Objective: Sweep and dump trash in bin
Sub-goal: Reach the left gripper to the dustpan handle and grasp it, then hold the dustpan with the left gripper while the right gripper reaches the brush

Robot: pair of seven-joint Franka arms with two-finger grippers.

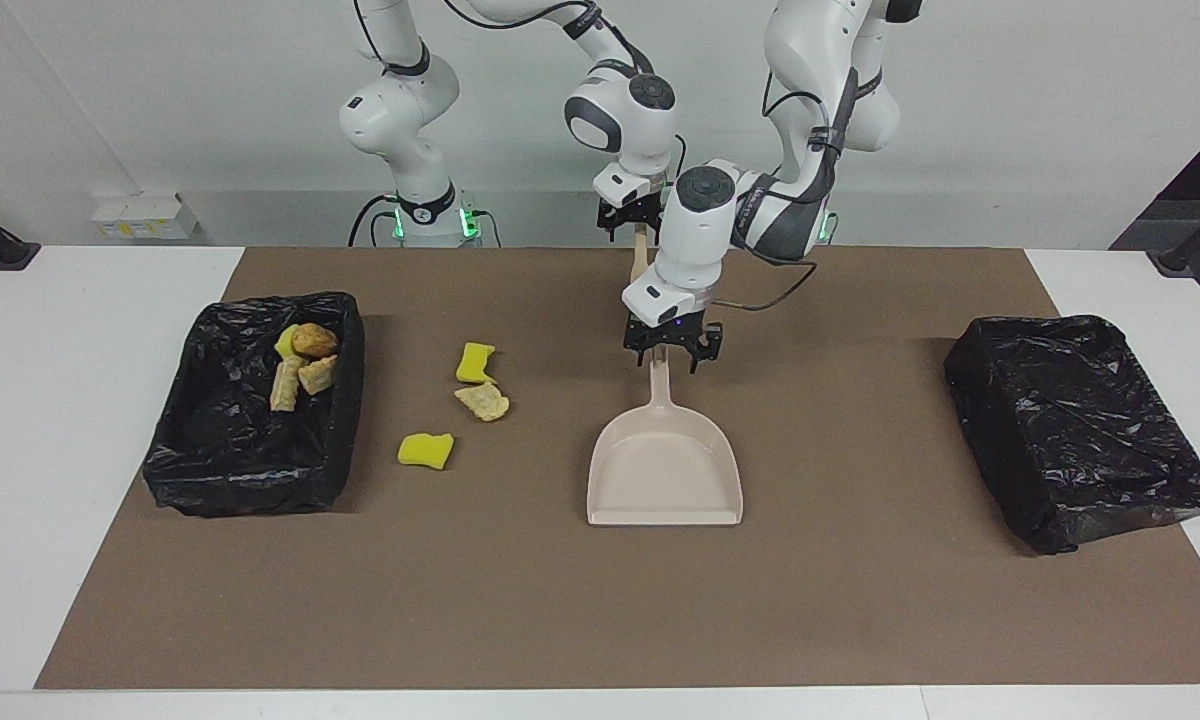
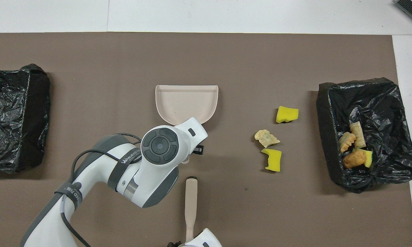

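left arm (image 2: 123, 164), band lettering unreadable, dustpan (image 1: 665, 470)

Three trash scraps (image 1: 470, 392) on mat, four in bin (image 1: 210, 440).

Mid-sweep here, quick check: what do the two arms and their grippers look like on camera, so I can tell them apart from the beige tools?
Both arms are glossy white with rounded joints and dark grey round end caps. The left arm has grey panels, a grey band with white lettering, and loose black cables. The right arm also carries black cables; green lights glow at its base. The left gripper and the right gripper are small, black and angular.
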